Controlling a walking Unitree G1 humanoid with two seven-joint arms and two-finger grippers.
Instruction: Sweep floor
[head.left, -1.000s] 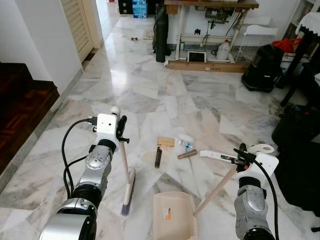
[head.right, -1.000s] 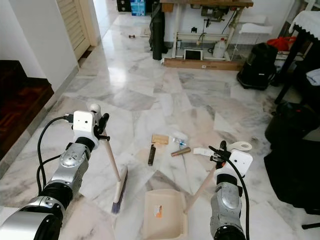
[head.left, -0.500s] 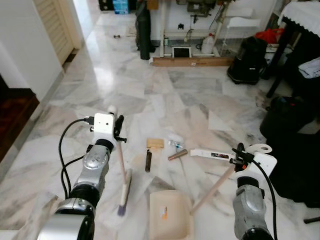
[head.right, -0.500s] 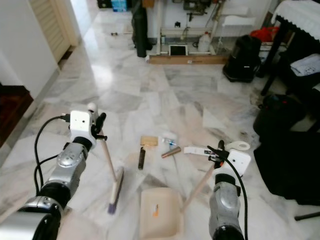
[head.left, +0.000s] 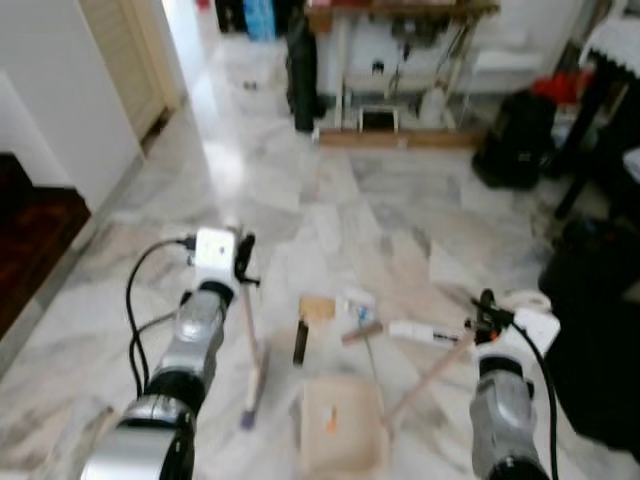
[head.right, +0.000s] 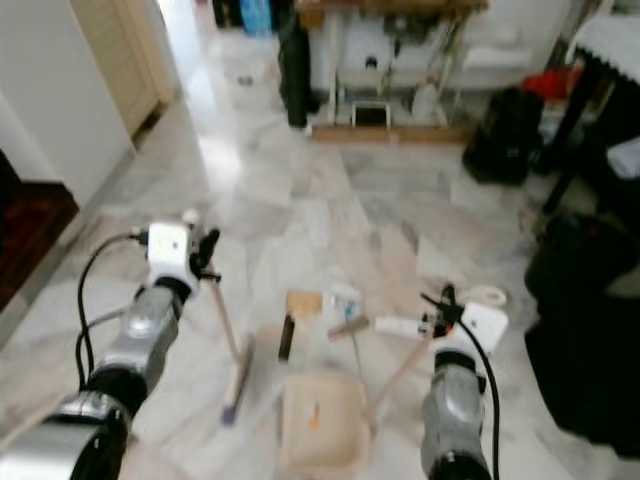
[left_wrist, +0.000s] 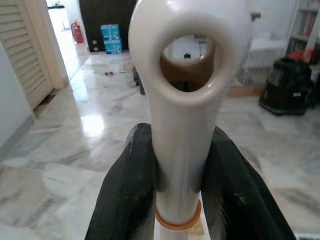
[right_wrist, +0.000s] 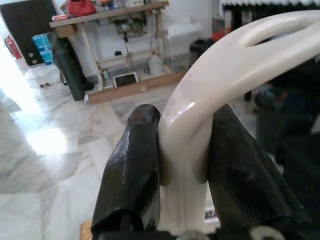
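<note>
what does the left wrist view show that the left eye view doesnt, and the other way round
Left wrist view: the broom handle's hanging loop up close, clamped between the left gripper's jaws, and a red fire extinguisher. Left eye view: the broom head, the dustpan held by the right gripper, and litter on the floor. Both: the marble floor and the workbench.

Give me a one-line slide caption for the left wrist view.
Left gripper clamps the cream plastic broom handle just below its hanging loop, above the grey-veined marble floor.
</note>
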